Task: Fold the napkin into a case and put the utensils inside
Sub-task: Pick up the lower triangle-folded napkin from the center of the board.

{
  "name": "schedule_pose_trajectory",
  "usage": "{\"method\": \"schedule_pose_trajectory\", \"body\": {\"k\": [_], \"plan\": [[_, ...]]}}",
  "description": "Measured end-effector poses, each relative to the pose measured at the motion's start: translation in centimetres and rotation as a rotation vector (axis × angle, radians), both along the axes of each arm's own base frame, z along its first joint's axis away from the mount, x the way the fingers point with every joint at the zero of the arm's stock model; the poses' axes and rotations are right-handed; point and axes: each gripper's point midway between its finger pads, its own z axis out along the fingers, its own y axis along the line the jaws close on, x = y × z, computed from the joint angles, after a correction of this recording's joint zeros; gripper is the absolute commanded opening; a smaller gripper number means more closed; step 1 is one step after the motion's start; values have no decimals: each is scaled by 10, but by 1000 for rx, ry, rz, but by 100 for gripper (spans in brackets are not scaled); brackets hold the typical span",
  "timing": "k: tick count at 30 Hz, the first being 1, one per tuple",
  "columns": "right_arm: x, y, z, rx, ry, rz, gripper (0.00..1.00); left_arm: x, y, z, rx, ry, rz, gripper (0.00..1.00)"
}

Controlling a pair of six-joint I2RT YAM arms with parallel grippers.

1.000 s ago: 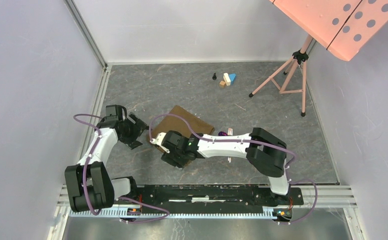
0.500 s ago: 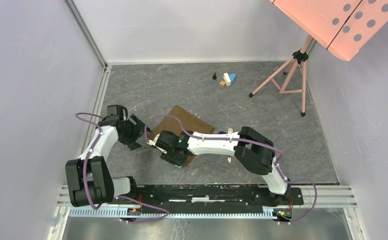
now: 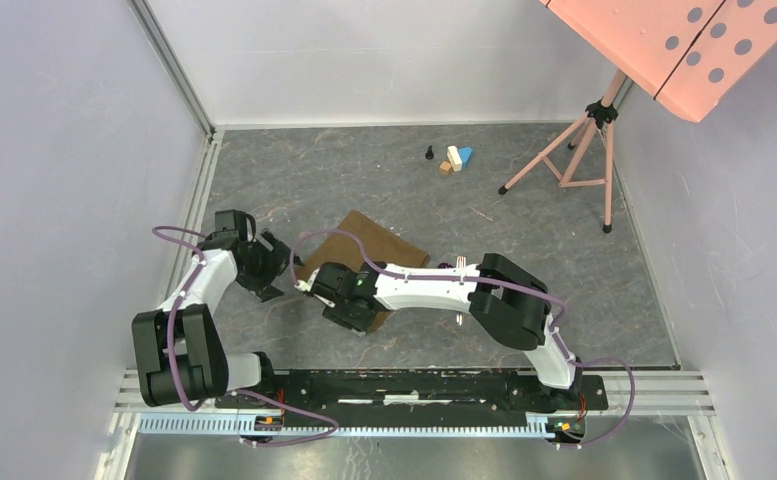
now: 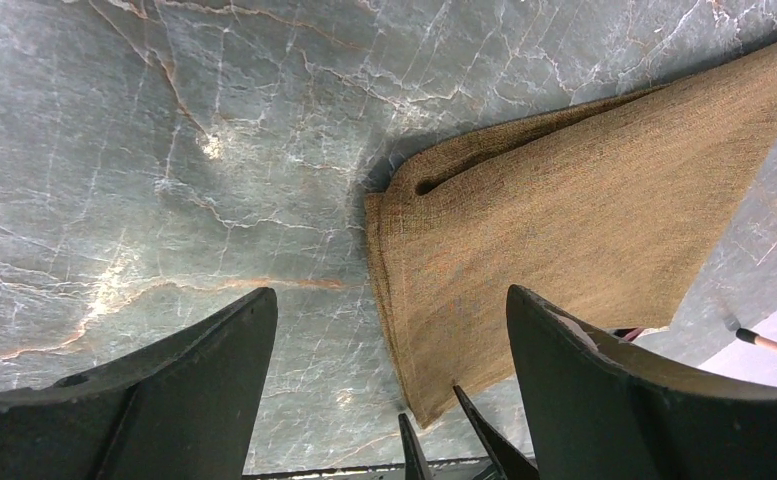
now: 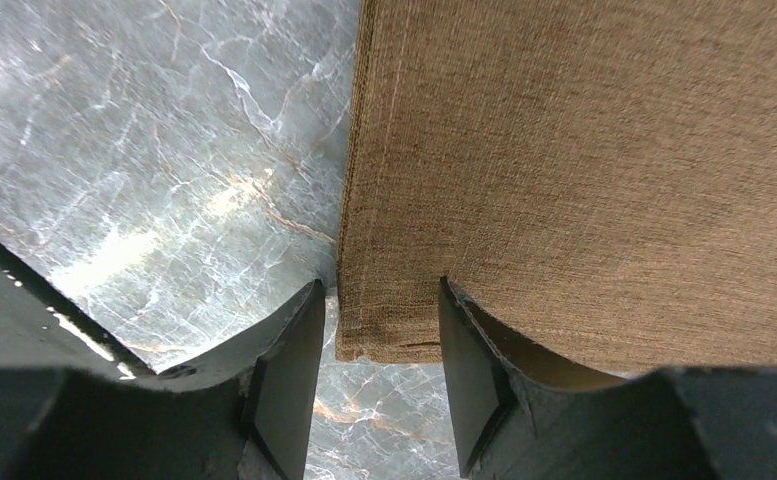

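Note:
The brown napkin [image 3: 369, 245] lies folded flat on the marble floor, also seen in the left wrist view [image 4: 564, 230] and the right wrist view [image 5: 584, 170]. My right gripper [image 3: 309, 288] [image 5: 379, 285] straddles its near left corner, jaws partly apart, the cloth between them unpinched. My left gripper [image 3: 282, 262] [image 4: 389, 295] hovers wide open over the napkin's left edge, holding nothing. Of the utensils, only the fork [image 3: 460, 264] and the purple end of another peek out from under my right forearm, which covers the rest.
Small coloured toy blocks [image 3: 454, 158] lie at the back. A pink tripod stand [image 3: 584, 150] with a pink board stands back right. Metal rails run along the left wall and the near edge.
My right gripper stayed at the napkin's near left corner and its jaws narrowed. The left gripper edged slightly toward the cloth and opened a little wider.

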Motion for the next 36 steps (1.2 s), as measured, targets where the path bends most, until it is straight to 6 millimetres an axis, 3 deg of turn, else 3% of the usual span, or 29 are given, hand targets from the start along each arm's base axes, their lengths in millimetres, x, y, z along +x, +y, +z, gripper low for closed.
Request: {"method": "schedule_pose_trajectory", "body": {"k": [8, 15, 17, 24, 28, 36], "plan": [[-3, -3, -7, 4, 6, 0, 49, 1, 1, 0, 1, -2, 2, 91], [1, 3, -8, 46, -17, -8, 8, 2, 1, 2, 5, -8, -6, 92], [3, 5, -8, 63, -31, -12, 0, 2, 1, 2, 4, -8, -7, 92], [7, 4, -5, 135, -52, -20, 0, 1, -3, 4, -17, -16, -16, 92], [8, -11, -2, 224, -16, -62, 0, -6, -10, 8, -48, -42, -29, 91], [27, -25, 23, 518, 129, -204, 0, -24, -37, 2, -151, -77, -63, 83]]}}
